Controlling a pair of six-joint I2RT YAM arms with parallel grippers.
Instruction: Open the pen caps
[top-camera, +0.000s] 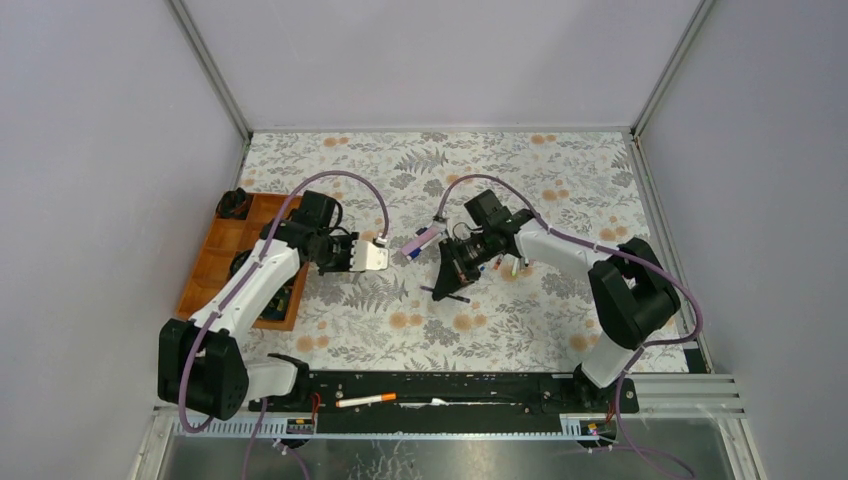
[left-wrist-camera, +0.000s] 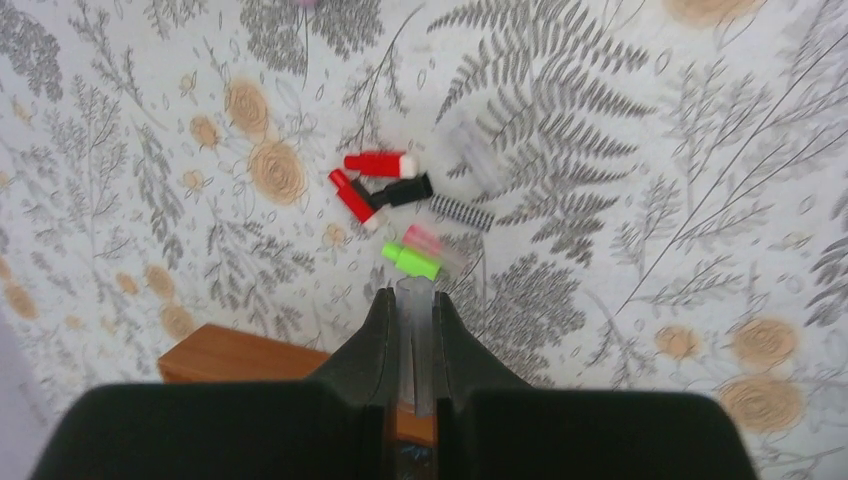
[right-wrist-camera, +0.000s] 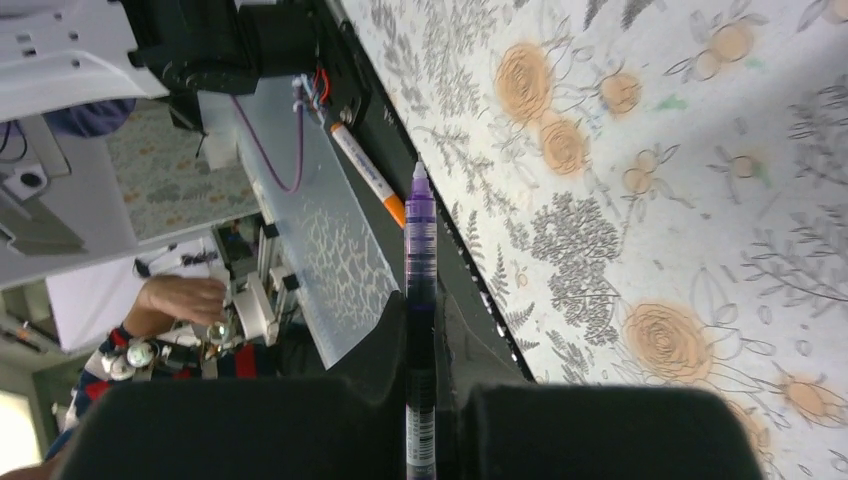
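My left gripper (left-wrist-camera: 415, 300) is shut on a clear, translucent pen cap (left-wrist-camera: 414, 330), held above the floral cloth. On the cloth just ahead of it lie loose pen caps: two red (left-wrist-camera: 380, 163), one black (left-wrist-camera: 405, 190), one green (left-wrist-camera: 410, 260), one pink (left-wrist-camera: 422, 238) and a clear one (left-wrist-camera: 470, 155). My right gripper (right-wrist-camera: 420, 300) is shut on a purple pen (right-wrist-camera: 420, 230). Its bare tip points to the left, and no cap shows on it. Seen from above, the left gripper (top-camera: 385, 256) and the right gripper (top-camera: 447, 283) are raised close together at mid-table.
A wooden compartment tray (top-camera: 215, 262) sits at the left edge, and its corner (left-wrist-camera: 240, 355) shows under my left fingers. An orange-ended pen (top-camera: 366, 400) lies on the black rail by the arm bases. A person's hand (right-wrist-camera: 180, 298) shows beyond the near edge.
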